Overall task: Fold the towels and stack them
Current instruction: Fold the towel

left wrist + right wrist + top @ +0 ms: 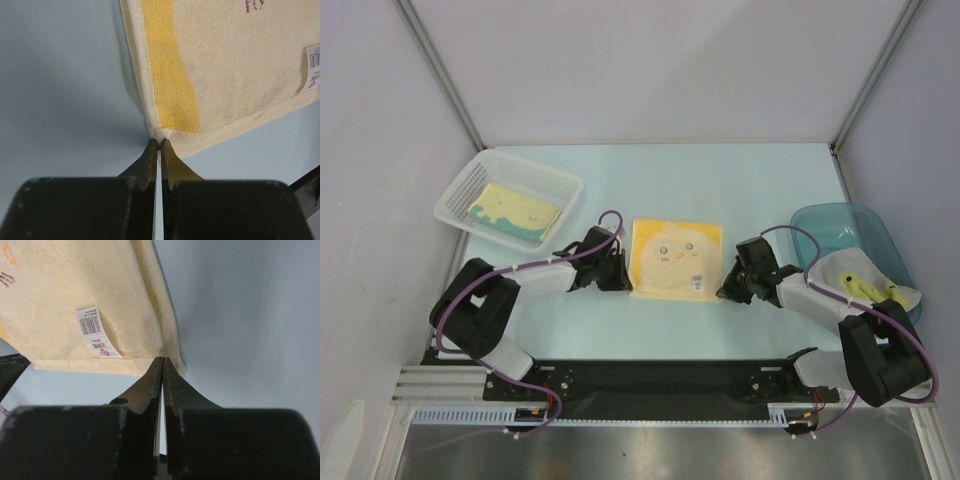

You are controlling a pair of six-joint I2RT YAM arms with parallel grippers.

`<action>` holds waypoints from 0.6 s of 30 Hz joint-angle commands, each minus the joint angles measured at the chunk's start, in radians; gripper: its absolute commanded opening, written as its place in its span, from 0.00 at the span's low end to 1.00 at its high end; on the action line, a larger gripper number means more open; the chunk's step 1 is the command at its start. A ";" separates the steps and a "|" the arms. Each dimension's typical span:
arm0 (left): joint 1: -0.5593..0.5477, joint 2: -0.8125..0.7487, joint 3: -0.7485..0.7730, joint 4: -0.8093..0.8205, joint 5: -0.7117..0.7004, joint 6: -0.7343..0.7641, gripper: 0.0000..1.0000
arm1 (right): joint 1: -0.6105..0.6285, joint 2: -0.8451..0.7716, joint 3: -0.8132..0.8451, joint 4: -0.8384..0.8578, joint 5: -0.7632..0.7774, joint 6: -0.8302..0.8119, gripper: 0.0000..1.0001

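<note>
A pale yellow towel with a chick face point(674, 258) lies flat in the middle of the table. My left gripper point(620, 277) is shut on its near left corner point(159, 136), the cloth pinched between the fingertips. My right gripper point(726, 288) is shut on the near right corner point(165, 360), beside the white care label point(96, 332). Another towel, yellow with a teal edge point(515, 213), lies in the white mesh basket point(560, 182). One more pale towel point(865, 282) lies in the blue tub point(820, 219).
The white mesh basket stands at the back left and the blue translucent tub at the right. Grey walls close in the table on three sides. The arms' black base rail point(650, 378) runs along the near edge.
</note>
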 commanded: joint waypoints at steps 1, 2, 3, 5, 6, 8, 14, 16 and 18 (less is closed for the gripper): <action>0.001 -0.019 0.035 -0.069 -0.046 0.019 0.00 | 0.005 -0.005 0.024 0.014 0.022 -0.016 0.03; 0.001 -0.024 0.043 -0.092 -0.049 0.024 0.00 | 0.006 -0.005 0.030 0.006 0.022 -0.021 0.03; 0.001 -0.028 0.060 -0.104 -0.054 0.027 0.00 | 0.006 -0.005 0.038 0.002 0.026 -0.025 0.02; 0.001 -0.034 0.080 -0.132 -0.067 0.039 0.02 | 0.005 -0.006 0.059 -0.017 0.039 -0.038 0.00; 0.001 -0.036 0.081 -0.133 -0.070 0.040 0.05 | 0.006 -0.006 0.061 -0.020 0.042 -0.039 0.00; 0.001 -0.041 0.083 -0.136 -0.063 0.044 0.08 | 0.006 -0.008 0.064 -0.021 0.042 -0.039 0.00; -0.001 -0.042 0.072 -0.115 -0.031 0.040 0.00 | 0.006 -0.006 0.061 -0.011 0.038 -0.038 0.00; -0.001 -0.036 0.078 -0.120 -0.029 0.045 0.12 | 0.005 -0.005 0.062 -0.009 0.036 -0.039 0.00; -0.001 -0.028 0.083 -0.121 -0.026 0.048 0.23 | 0.005 -0.003 0.061 -0.005 0.036 -0.038 0.00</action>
